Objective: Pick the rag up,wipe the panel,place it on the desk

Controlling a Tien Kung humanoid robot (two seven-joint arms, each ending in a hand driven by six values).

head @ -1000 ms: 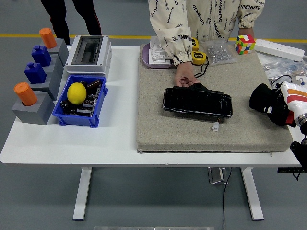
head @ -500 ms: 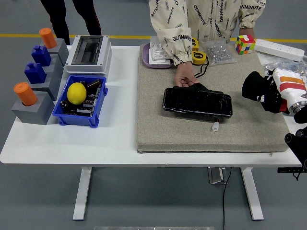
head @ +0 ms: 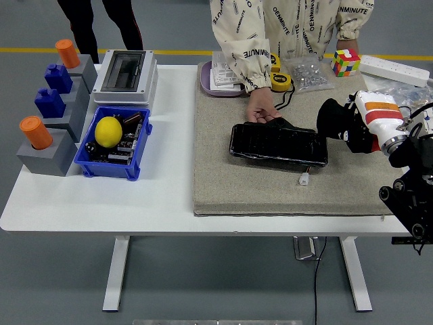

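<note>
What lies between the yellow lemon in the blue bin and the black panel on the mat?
In the head view, only the blue bin's dark parts and wall, bare white table and beige mat separate lemon and panel.

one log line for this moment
right hand: approaching panel end | rag: in right hand | person's hand: on panel far edge | left hand: out of view

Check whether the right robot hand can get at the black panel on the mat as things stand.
Probably yes. The right robot hand is at the black panel's right end with only the rag it holds between them. A person's hand rests at the panel's far edge, off to the side.
</note>
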